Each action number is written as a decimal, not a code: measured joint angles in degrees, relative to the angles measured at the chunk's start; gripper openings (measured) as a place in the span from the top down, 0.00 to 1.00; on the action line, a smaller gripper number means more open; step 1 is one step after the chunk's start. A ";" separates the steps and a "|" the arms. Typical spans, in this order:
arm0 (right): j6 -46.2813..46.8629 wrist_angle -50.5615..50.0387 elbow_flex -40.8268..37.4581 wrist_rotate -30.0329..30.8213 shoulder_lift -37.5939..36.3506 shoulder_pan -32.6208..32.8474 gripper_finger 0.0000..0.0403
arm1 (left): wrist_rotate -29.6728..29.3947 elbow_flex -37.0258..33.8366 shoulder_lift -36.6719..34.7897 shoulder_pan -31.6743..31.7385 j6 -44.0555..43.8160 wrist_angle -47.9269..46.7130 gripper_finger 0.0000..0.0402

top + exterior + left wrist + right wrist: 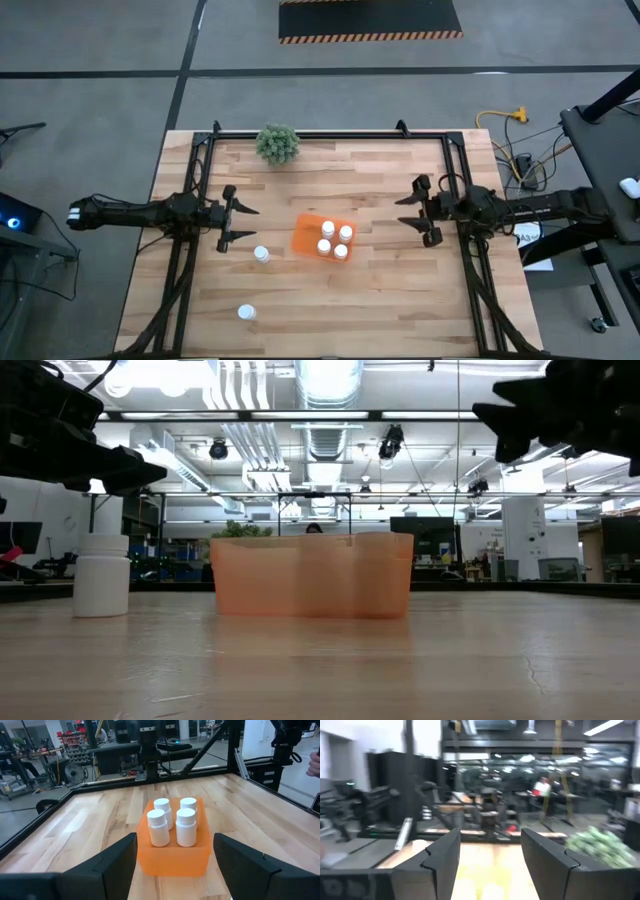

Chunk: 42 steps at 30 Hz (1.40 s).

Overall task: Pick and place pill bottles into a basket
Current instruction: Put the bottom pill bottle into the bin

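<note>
Currently 4 pill bottles (335, 241) in basket (305, 238), left gripper (246, 223) wide, right gripper (405, 212) parted, both empty.

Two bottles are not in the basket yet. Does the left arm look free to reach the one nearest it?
Probably yes. The left gripper is open and empty, the bottle stands alone on bare wood just beside it, apart from the basket.

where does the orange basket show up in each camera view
High view: the basket sits at mid-table, holding four pill bottles.
Low view: it stands centre frame, on the table.
Left wrist view: centre, straight ahead, between that arm's fingers.
Right wrist view: cannot tell; only a blur at the bottom edge.
Shared landmark: the green plant, also in the right wrist view.
</note>
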 joint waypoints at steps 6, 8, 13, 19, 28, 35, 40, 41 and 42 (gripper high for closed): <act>-1.79 -19.67 1.94 1.85 -9.96 0.02 0.51 | 0.02 0.00 0.06 0.00 0.00 -0.02 0.39; -1.69 -26.84 3.80 1.87 -13.04 0.02 0.51 | 0.02 0.00 0.04 0.00 0.00 0.02 0.39; -0.17 -40.20 6.75 1.85 -18.73 0.02 0.51 | 0.02 0.00 0.07 -0.01 0.00 0.00 0.39; -2.06 -32.10 1.46 1.76 -22.93 0.02 0.51 | 0.02 0.00 0.02 -0.02 0.00 0.02 0.39; -3.48 -33.67 -0.11 1.76 -26.22 0.04 0.51 | 0.02 0.00 0.06 0.00 0.00 0.02 0.39; -4.51 -35.54 -0.14 1.96 -26.22 0.04 0.51 | 0.02 0.00 -0.02 0.00 0.00 0.02 0.39; -4.35 -38.84 -0.53 5.68 -26.21 0.04 0.51 | 0.00 0.00 0.02 0.00 0.00 0.02 0.39; -4.36 -39.73 -0.53 7.72 -26.22 0.04 0.51 | 0.01 0.00 0.02 0.00 0.00 0.03 0.39; -4.43 -40.34 -0.53 9.74 -26.19 0.04 0.51 | 0.01 0.00 0.02 -0.01 0.00 0.00 0.39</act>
